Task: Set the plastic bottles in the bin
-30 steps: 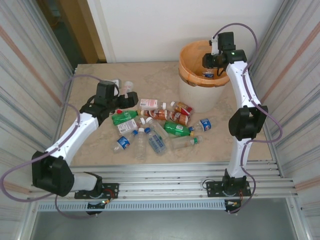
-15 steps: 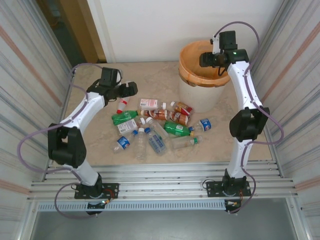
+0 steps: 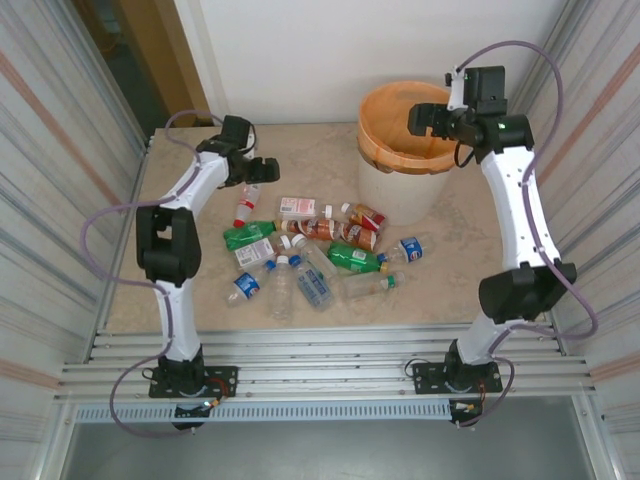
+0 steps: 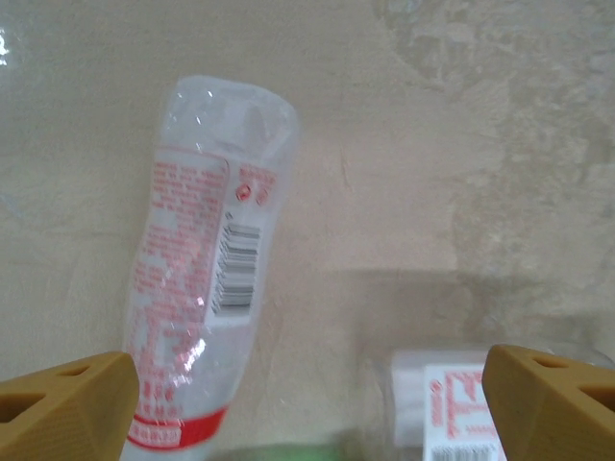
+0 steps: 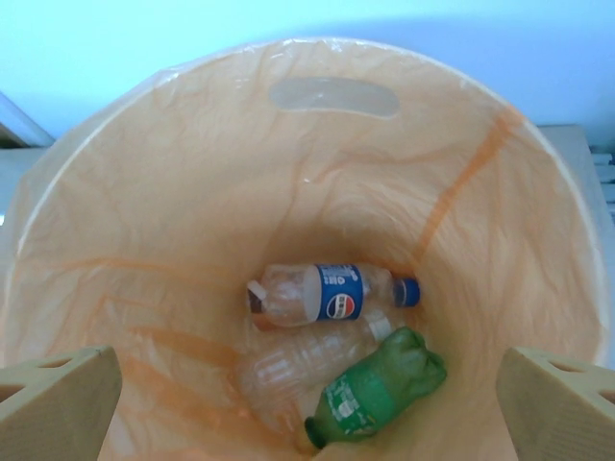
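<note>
Inspection, remote station.

**Target.** A clear bottle with a red label (image 4: 197,279) lies on its side on the table (image 3: 300,160), at the left of the main heap of bottles (image 3: 320,250) and close up against it. It looks empty, so I judge it light, thin-walled and easily crushed, with a slick label that could roll or squirt out of a hard pinch. I would grip across the body at mid-label, square to its long axis. The neck end runs out of the wrist picture, so I cannot rule it in as a grip point.

**Grippers.** The left gripper (image 4: 307,403) hangs over that bottle, jaws wide, holding nothing. The right gripper (image 5: 307,403) hangs over the bin (image 3: 372,150), jaws wide and empty. Inside lie a blue-labelled bottle (image 5: 327,293), a green bottle (image 5: 380,389) and a clear one (image 5: 288,370).

**Change over the last second.** The left gripper has moved a little toward the far side. The right gripper was closed with something blue in it, probably the blue-labelled bottle, and has since opened.
</note>
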Robot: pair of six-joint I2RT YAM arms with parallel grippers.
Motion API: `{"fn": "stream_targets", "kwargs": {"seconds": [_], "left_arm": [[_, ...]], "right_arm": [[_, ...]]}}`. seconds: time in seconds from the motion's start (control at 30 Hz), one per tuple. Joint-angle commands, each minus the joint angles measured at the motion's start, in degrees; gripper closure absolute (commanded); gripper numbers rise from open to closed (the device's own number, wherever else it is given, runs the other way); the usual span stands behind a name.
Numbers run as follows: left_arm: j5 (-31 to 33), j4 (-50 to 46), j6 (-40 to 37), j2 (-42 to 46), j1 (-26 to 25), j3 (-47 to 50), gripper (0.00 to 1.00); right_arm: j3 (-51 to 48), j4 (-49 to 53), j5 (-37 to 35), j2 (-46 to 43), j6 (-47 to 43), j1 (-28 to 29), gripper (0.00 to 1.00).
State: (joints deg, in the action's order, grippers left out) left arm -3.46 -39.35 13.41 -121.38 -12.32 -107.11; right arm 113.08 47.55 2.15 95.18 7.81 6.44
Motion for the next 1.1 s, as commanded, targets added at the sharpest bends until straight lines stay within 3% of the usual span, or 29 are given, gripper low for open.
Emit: {"fn": "stream_targets", "kwargs": {"seconds": [0.0,0.4,1.07], "left_arm": [[2.11,-6.83,-2.86,-3.94,1.09,-5.41,0.08],[2.32,-11.52,-3.73,-13.05,1.95,-13.74,0.13],[8.82,-16.64,-6.44,-19.44,2.03,-18.70,0.31]], "right_arm": [[-4.83,-3.44,-2.33,-5.44,2.67,0.63,0.02],[-17.23,-7.64,-5.49,-17.00,4.77,3.14,0.02],[-22.64,-10.28,-5.18,-21.44,6.16,3.84,0.02]]}}
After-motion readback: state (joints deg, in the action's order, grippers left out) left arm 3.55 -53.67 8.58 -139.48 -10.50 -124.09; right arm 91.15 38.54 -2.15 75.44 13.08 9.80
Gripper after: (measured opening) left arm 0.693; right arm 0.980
